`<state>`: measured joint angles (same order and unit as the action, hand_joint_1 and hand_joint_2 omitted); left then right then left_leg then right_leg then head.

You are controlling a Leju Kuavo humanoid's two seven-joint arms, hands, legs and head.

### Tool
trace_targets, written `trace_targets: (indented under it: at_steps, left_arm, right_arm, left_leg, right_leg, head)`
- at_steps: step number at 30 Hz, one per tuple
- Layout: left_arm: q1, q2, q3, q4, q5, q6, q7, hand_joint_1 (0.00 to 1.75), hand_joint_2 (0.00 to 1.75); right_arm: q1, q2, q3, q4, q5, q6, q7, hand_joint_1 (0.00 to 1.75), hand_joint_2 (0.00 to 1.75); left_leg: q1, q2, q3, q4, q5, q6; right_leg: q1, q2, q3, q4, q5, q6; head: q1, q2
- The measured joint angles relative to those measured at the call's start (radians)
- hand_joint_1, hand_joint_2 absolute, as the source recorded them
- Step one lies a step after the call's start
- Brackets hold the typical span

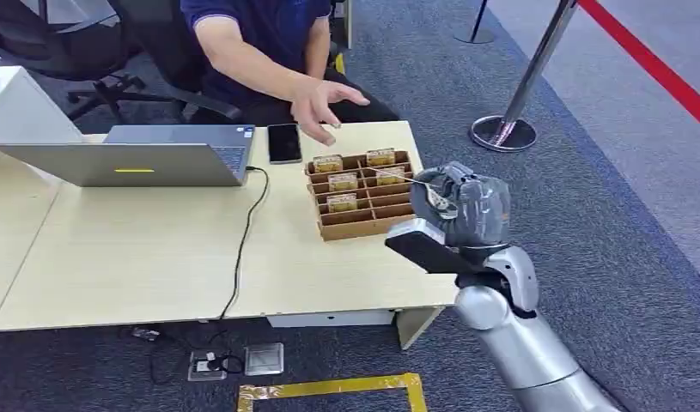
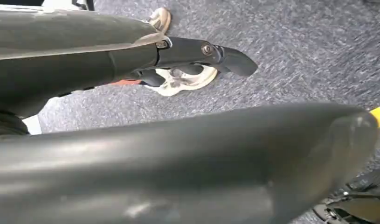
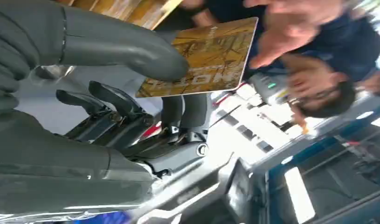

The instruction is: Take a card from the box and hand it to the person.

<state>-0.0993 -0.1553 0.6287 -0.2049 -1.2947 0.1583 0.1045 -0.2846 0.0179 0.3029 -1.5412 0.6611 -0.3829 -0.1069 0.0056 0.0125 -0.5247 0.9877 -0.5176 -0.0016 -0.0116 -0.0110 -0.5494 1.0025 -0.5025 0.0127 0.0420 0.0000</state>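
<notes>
Grey carpet around a light wooden surface carrying a laptop, a phone and a brown divided box with cards standing in its slots. I see my right hand raised at center right of the head frame, just right of the box, pinching a gold card between thumb and fingers. A person's open hand hovers above the box's far edge, apart from the card. My left hand is blurred close-up over the carpet; can't tell its state.
</notes>
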Motion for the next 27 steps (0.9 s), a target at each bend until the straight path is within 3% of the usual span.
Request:
trace_targets:
  at_steps: [2,5,14,20,27]
  left_arm:
    - [0.001,0.002,0.002,0.0,0.0,-0.003,-0.003,0.0,0.0]
    - [0.001,0.003,0.009,0.0,0.0,-0.006,-0.002,0.0,0.0]
    - [0.001,0.006,0.014,0.0,-0.003,-0.005,0.013,0.0,0.0]
    - [-0.01,0.006,0.013,0.0,-0.018,-0.014,0.029,0.0,0.0]
    - [-0.036,0.006,0.008,0.0,-0.029,-0.032,0.033,0.0,0.0]
  right_arm:
    - [0.007,-0.013,0.0,-0.019,-0.125,0.033,-0.041,1.75,1.75]
    - [0.008,-0.02,0.0,-0.019,-0.21,0.08,-0.064,1.75,1.75]
    - [0.003,-0.001,0.01,0.013,-0.227,0.108,-0.053,1.75,1.75]
    - [-0.049,0.019,0.011,0.101,-0.067,-0.029,-0.027,1.75,1.75]
    - [-0.215,0.07,0.01,0.293,0.031,-0.107,0.027,1.75,1.75]
  left_leg:
    - [0.0,0.0,0.0,0.0,0.0,0.0]
    - [0.0,0.0,0.0,0.0,0.0,0.0]
    - [0.0,0.0,0.0,0.0,0.0,0.0]
    - [0.0,0.0,0.0,0.0,0.0,0.0]
    - [0.0,0.0,0.0,0.0,0.003,0.0]
  right_leg:
    - [0.0,0.0,0.0,0.0,0.0,0.0]
    - [0.0,0.0,0.001,0.0,0.0,0.0]
    - [0.0,0.0,0.0,0.0,0.0,0.0]
    - [0.0,0.0,0.001,0.0,0.001,0.0]
    - [0.0,0.0,0.0,0.001,0.002,0.0]
  head:
    - [0.0,0.0]
    - [0.0,0.0]
    - [-0.001,0.0]
    - [0.0,0.0]
    - [-0.001,0.0]
